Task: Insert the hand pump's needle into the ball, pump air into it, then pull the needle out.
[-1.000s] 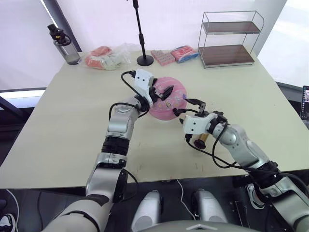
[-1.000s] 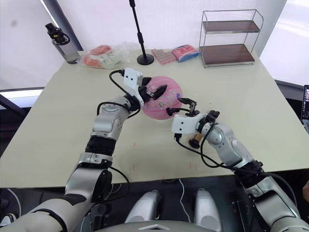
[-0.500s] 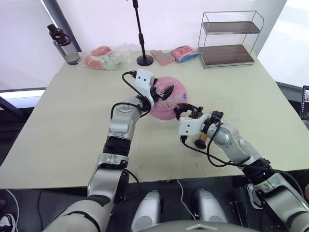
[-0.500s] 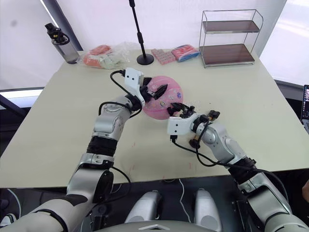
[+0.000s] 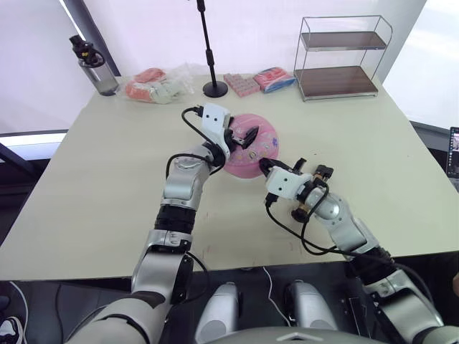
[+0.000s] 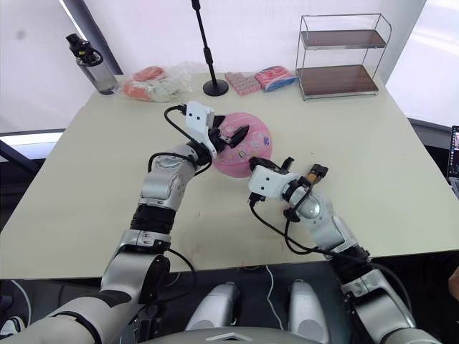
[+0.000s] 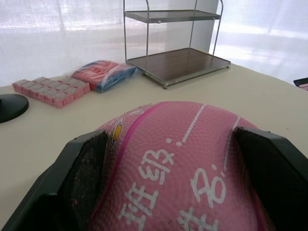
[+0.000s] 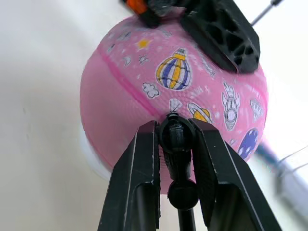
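Bright daylight floods through the white curtains (image 5: pixel 143 29) behind the table (image 5: pixel 86 179), shadows are faint, and the right wrist view's edges blur.

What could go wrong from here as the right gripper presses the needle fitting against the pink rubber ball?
The ball is only steadied by the open left gripper; a push could roll it free.

The right gripper pinches the needle's black fitting at the ball's skin; an off-angle push might bend it.

The gold-bronze hand pump lies under the right forearm and could get dragged.
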You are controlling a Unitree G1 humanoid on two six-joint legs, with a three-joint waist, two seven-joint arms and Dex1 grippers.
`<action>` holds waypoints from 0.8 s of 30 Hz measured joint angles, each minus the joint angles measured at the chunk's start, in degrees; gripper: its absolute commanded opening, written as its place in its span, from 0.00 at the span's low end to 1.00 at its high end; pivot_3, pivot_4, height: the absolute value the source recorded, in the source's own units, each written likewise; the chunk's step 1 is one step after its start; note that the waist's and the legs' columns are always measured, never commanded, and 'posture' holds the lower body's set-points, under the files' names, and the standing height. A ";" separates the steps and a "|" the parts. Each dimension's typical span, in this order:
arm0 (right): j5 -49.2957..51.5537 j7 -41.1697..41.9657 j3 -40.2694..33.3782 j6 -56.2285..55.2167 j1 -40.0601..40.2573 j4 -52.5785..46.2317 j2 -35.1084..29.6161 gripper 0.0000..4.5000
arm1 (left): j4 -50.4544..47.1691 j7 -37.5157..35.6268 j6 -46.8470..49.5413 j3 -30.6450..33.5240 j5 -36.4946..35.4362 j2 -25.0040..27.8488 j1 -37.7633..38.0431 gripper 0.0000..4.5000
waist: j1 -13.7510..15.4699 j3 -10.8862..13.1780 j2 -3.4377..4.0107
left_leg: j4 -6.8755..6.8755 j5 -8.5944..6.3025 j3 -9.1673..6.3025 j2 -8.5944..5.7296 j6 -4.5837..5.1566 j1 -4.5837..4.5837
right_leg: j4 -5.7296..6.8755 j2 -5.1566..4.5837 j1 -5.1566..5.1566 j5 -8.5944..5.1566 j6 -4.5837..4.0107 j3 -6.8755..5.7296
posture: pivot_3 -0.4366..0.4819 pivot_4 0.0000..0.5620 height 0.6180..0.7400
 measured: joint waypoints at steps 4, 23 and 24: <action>9.86 1.92 -3.92 3.15 2.91 -0.99 4.37 0.09 | -0.09 0.74 -0.52 -0.27 0.25 -0.51 0.29 1.00 | 0.15 0.00 0.00 | 0.00 0.00 -0.01 -0.01 0.00 -0.01 | -0.02 -0.01 0.01 0.00 0.00 0.00 | 0.48 0.27 0.93; 17.05 2.23 -7.03 8.64 10.22 -10.63 3.95 0.09 | 2.83 1.30 -3.48 -1.96 0.57 -2.75 -1.04 1.00 | 2.41 -0.17 0.31 | -0.30 -0.03 -0.50 -0.12 0.01 -0.41 | -0.89 -0.12 0.10 0.00 0.00 -0.58 | 0.48 0.27 0.93; 17.05 2.17 -7.05 8.74 11.08 -11.22 3.52 0.09 | 3.14 1.30 -3.75 -2.16 0.57 -2.91 -1.14 1.00 | 2.59 -0.18 0.33 | -0.30 -0.03 -0.54 -0.13 0.01 -0.43 | -0.91 -0.13 0.10 -0.01 0.00 -0.60 | 0.48 0.27 0.93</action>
